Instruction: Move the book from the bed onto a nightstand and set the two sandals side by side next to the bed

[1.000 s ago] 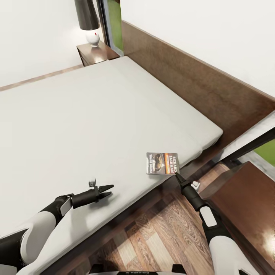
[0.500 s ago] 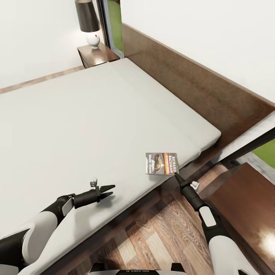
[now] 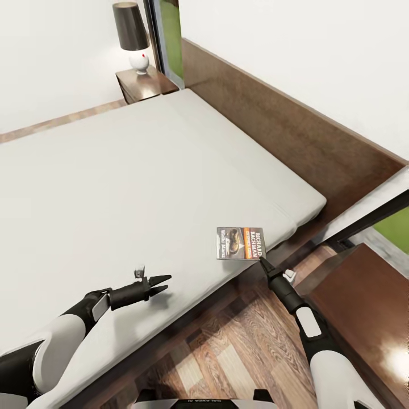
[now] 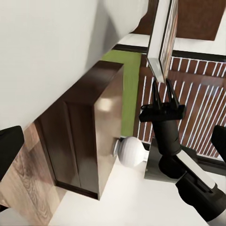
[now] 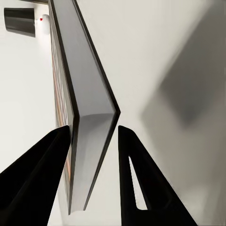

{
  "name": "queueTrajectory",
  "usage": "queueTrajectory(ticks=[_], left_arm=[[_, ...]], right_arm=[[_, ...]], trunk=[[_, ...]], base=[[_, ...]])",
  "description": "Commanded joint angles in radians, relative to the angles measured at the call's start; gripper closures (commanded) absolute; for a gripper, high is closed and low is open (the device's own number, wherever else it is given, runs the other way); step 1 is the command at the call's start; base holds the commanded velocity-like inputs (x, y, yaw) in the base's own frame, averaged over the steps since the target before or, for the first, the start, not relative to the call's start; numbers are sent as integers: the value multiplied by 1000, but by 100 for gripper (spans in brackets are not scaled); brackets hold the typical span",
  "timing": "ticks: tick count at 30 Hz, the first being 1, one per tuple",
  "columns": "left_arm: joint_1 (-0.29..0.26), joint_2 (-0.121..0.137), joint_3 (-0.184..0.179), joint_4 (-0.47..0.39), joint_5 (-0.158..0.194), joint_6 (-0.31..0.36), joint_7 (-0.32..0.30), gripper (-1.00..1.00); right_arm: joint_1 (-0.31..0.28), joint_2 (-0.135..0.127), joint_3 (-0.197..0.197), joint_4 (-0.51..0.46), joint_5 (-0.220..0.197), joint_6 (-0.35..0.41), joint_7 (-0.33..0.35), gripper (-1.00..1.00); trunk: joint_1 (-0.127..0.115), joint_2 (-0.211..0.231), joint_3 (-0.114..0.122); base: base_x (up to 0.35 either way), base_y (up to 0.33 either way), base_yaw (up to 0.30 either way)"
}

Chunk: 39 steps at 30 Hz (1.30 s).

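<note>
The book, dark with an orange band, hangs just above the bed's pale mattress near its front edge. My right gripper is shut on its lower corner. In the right wrist view the book stands edge-on between my fingers, and its shadow falls on the mattress apart from it. The left wrist view shows the right gripper pinching the book. My left gripper hovers open over the mattress with nothing in it. The sandals are out of view.
A dark-brown nightstand stands close at my right, beside the wood-plank floor. A second nightstand with a black-shaded lamp sits at the bed's far corner. The brown headboard runs along the white wall.
The whole view has shifted slightly, so the bed and far nightstand sit a little lower in the picture. Both grippers and the book keep the same pose.
</note>
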Motion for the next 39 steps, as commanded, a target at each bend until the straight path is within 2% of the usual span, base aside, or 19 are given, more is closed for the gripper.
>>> queueTrajectory(ticks=[1,13,39], left_arm=[[0,0,-2,0,4,11,-3,-100],[0,0,-2,0,4,11,-3,-100],[0,-1,-2,0,4,11,-3,-100]], right_arm=[[-1,1,-5,0,-3,8,2,100],[-1,1,-5,0,-3,8,2,100],[-1,1,-4,0,-2,8,3,100]], trunk=[[-4,7,3],[-50,91,40],[-150,273,122]], base=[[0,0,0],[0,0,28],[0,0,279]])
